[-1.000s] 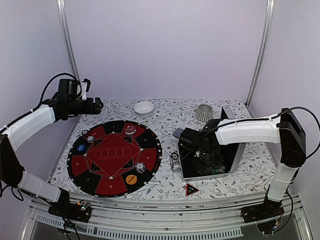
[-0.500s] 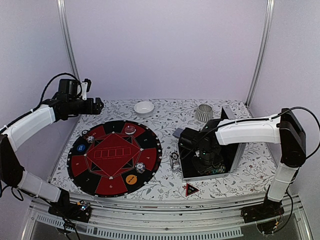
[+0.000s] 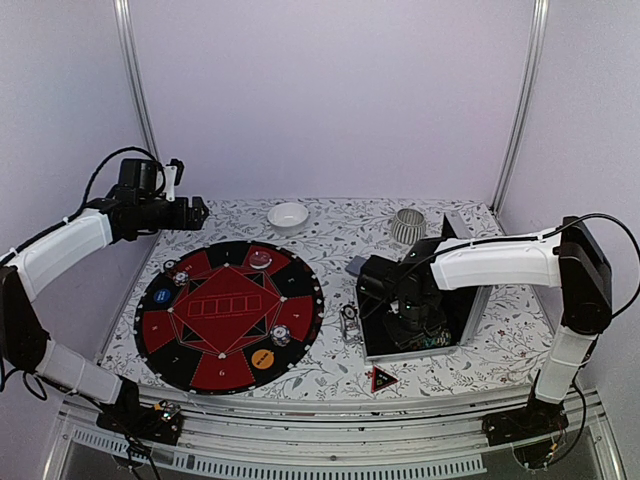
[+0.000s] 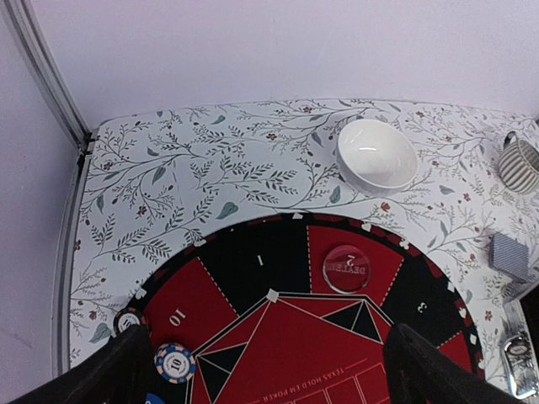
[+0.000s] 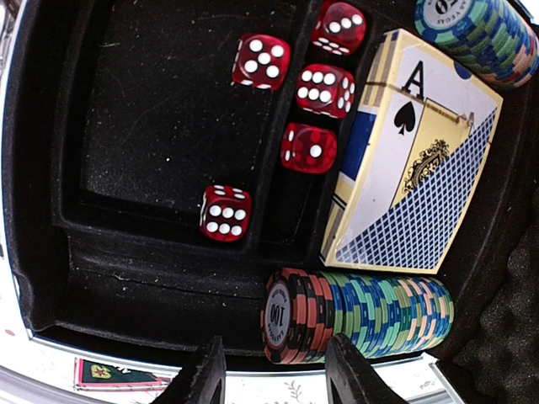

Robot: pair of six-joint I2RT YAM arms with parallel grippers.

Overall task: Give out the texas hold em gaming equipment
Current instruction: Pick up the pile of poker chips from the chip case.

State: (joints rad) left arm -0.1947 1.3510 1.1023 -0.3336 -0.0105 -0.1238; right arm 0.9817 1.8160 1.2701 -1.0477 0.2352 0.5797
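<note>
In the case (image 5: 160,126), right claw (image 5: 276,362) shows only fingertips

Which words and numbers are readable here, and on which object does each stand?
"DEALER", upside down: clear round disc.
"1", "10", "3": round red-and-black mat.
"10": blue-and-white striped chip.
"100": end of lying chip stack.
"A": spade-printed card box.
Mat's centre print: too small.

Red-and-black mat (image 3: 228,312); red, green, blue striped chips (image 5: 370,311); leaf-patterned table (image 4: 210,168).
</note>
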